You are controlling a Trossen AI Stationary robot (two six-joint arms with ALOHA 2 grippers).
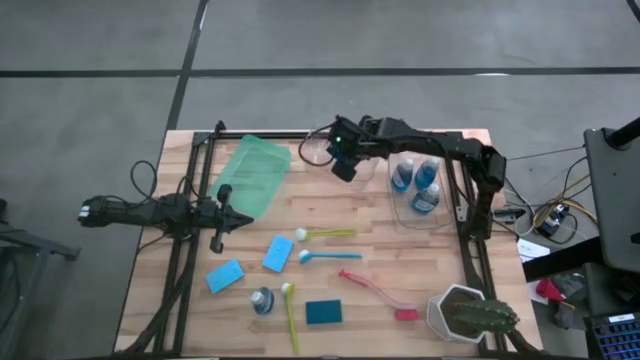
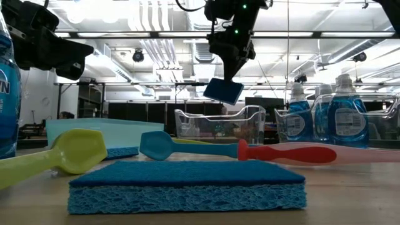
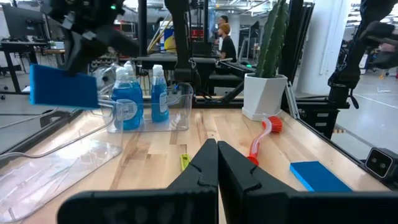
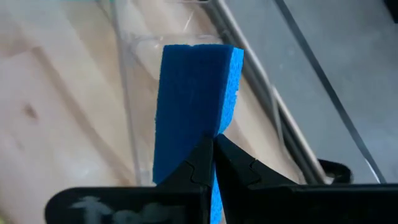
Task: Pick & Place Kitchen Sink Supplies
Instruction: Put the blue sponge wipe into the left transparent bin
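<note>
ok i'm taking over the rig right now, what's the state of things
Right gripper: jaws shut on a blue sponge, held in the air above the empty clear bin.
Left gripper: jaws shut, holding nothing, waiting beside the green bin.
Done: three bottles stand in the other clear bin.
Left on the table: one small bottle, two light-blue sponges, a teal sponge, and four brushes.
</note>
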